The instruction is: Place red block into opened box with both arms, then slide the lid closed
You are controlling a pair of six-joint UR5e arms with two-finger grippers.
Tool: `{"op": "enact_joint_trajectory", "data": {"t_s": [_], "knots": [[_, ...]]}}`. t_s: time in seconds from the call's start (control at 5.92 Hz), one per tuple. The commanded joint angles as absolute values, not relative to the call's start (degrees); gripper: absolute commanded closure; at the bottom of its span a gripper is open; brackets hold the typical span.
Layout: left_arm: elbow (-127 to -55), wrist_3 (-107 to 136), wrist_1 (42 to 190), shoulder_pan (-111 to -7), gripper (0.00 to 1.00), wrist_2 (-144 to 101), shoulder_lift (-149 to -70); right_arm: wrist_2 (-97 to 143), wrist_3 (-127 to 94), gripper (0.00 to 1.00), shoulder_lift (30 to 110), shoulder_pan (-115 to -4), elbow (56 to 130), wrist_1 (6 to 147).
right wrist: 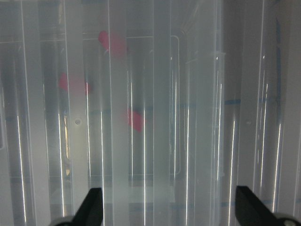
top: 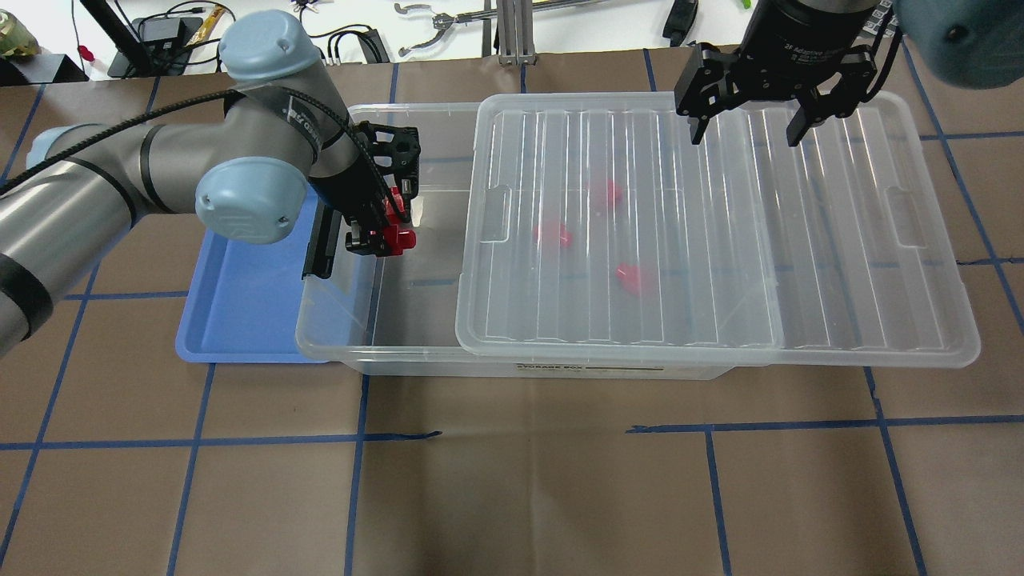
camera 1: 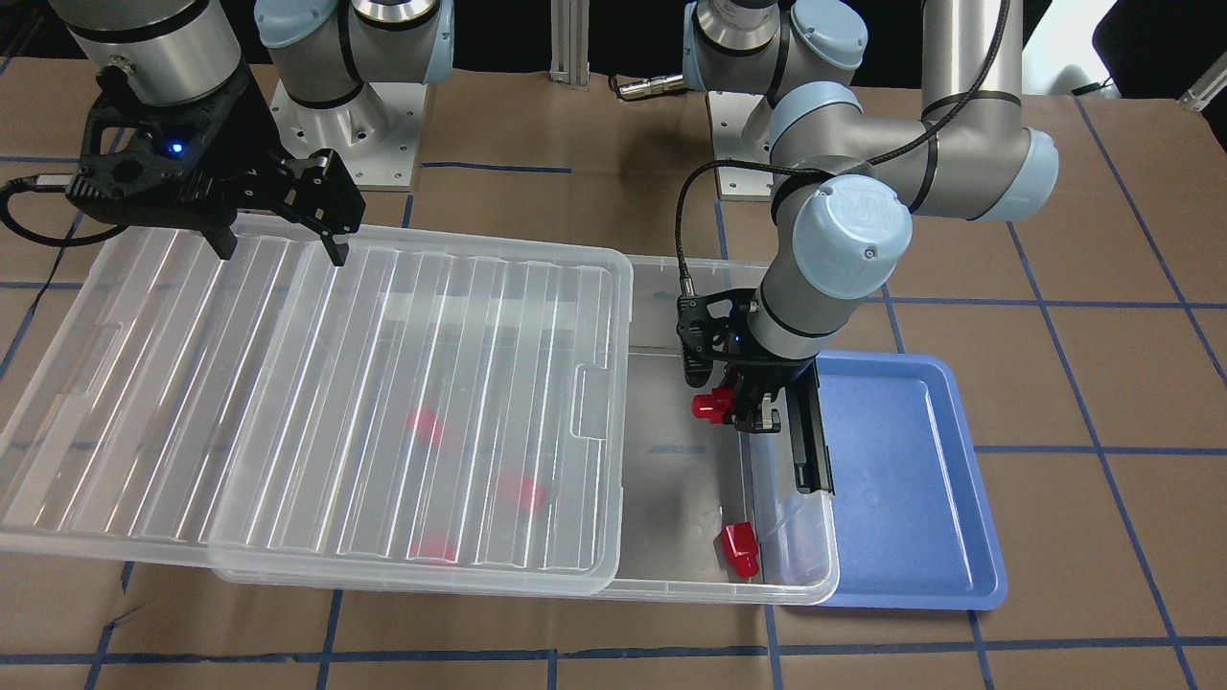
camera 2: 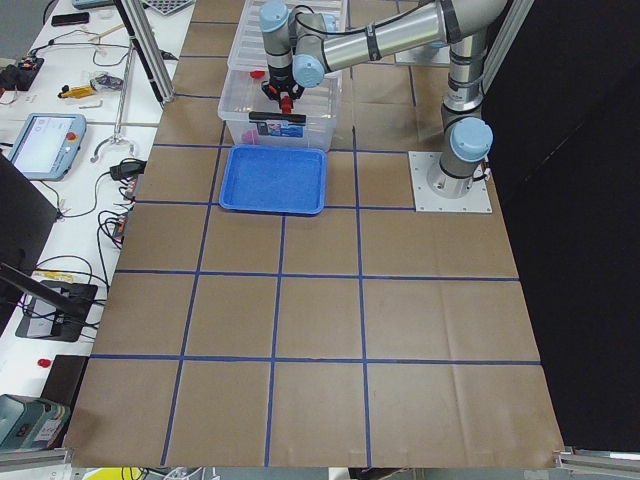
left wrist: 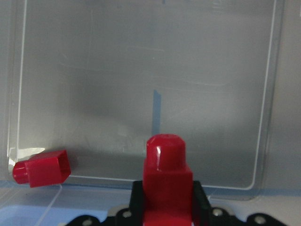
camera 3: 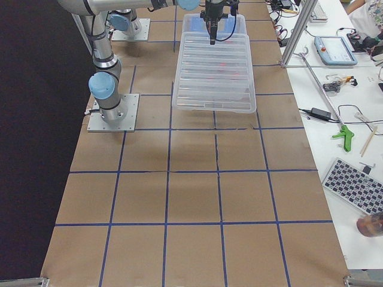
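One glossy red block [camera 1: 707, 406] sits clamped in left gripper [camera 1: 746, 410]; right gripper [camera 1: 283, 251] gapes over ribbed lid [camera 1: 335, 431].

Brown table [top: 512, 496] — bearing box [top: 400, 364], blue tray [top: 240, 312].

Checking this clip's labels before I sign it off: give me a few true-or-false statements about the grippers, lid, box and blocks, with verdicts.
1. The left gripper holds a red block over the box. True.
2. The lid covers the whole box. False: the end under the left gripper is uncovered.
3. The right gripper is shut on the lid. False: its fingers are spread apart over the lid and grip nothing.
4. Other blocks already lie in the box. True: a corner block in the uncovered end and covered blocks under the lid.
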State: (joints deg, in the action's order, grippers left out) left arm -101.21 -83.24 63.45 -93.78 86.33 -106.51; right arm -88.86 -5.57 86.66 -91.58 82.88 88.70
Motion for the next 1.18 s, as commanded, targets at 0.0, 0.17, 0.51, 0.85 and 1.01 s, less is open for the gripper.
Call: {"op": "enact_joint_trajectory", "data": {"t_s": [0.0, 0.17, 0.51, 0.85, 1.01], "knots": [[-106.08, -83.23, 54.6, -93.78, 0.98, 86.31, -109.06, -88.94, -5.62, 0.0, 86.66, -91.58, 82.88, 88.68], [-106.43, -83.15, 52.14, -93.87, 0.97, 85.96, -110.55, -88.95, -5.54, 0.0, 86.66, -91.58, 82.97, 88.59], [-106.35, -82.88, 49.94, -94.3, 0.97, 86.13, -112.93, -88.95, -5.54, 0.0, 86.66, -91.58, 82.97, 88.59], [-106.35, -82.79, 49.66, -94.4, 0.82, 85.96, -113.29, -88.95, -5.54, 0.0, 86.66, -91.58, 82.97, 88.59], [-106.35, -82.79, 49.66, -94.39, 0.47, 85.78, -113.38, -88.86, -5.54, 0.0, 86.66, -91.58, 82.97, 88.51]]}}
